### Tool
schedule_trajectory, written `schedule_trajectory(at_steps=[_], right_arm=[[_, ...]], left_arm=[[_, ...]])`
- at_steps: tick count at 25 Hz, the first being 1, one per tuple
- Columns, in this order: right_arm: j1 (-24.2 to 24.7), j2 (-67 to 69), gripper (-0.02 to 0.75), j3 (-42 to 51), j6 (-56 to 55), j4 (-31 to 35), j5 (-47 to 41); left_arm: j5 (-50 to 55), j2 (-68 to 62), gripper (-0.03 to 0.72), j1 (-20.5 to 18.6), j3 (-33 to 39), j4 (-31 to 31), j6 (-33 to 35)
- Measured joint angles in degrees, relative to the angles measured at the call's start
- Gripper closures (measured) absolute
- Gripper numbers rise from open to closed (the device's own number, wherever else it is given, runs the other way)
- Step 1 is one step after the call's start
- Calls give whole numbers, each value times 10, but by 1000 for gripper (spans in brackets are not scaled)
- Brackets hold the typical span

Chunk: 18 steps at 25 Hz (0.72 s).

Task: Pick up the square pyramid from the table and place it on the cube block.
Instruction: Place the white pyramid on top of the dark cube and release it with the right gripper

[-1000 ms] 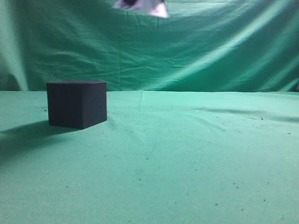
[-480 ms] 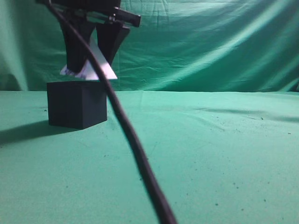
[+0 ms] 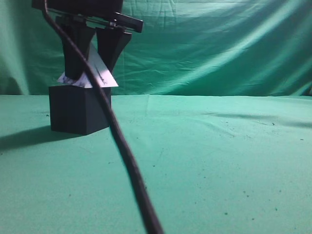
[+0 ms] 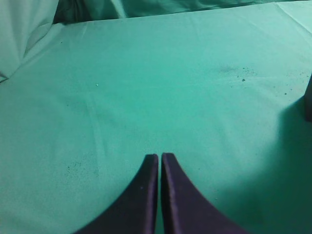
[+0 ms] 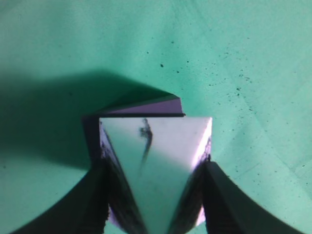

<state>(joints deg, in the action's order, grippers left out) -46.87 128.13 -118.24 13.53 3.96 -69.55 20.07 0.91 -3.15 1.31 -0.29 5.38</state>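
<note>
The dark cube block (image 3: 78, 109) stands on the green table (image 3: 204, 161) at the left. My right gripper (image 3: 90, 72) has reached across to it and is shut on the white square pyramid (image 3: 100, 73). The pyramid's base is slightly tilted, right at the cube's top; I cannot tell if they touch. In the right wrist view the pyramid (image 5: 161, 141), with dark streaks, sits between the jaws (image 5: 153, 165), and the cube (image 5: 90, 131) is directly below it. My left gripper (image 4: 159, 156) is shut and empty above bare cloth.
A black cable (image 3: 122, 146) hangs from the right arm and crosses the foreground of the exterior view. A green backdrop (image 3: 219, 44) rises behind the table. A dark edge (image 4: 308, 102) shows at the right border of the left wrist view.
The right gripper has come down and to the left with the pyramid, from the top of the frame to just over the cube, and lowered a little more in the last half second.
</note>
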Motion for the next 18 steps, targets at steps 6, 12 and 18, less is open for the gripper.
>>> schedule_trajectory(at_steps=[6, 12, 18], right_arm=[[0, 0, 371, 0, 1, 3, 11], [0, 0, 234, 0, 1, 5, 14], [0, -6, 161, 0, 1, 6, 11]], left_arm=[[0, 0, 688, 0, 0, 0, 0], [0, 0, 688, 0, 0, 0, 0], [0, 0, 688, 0, 0, 0, 0]])
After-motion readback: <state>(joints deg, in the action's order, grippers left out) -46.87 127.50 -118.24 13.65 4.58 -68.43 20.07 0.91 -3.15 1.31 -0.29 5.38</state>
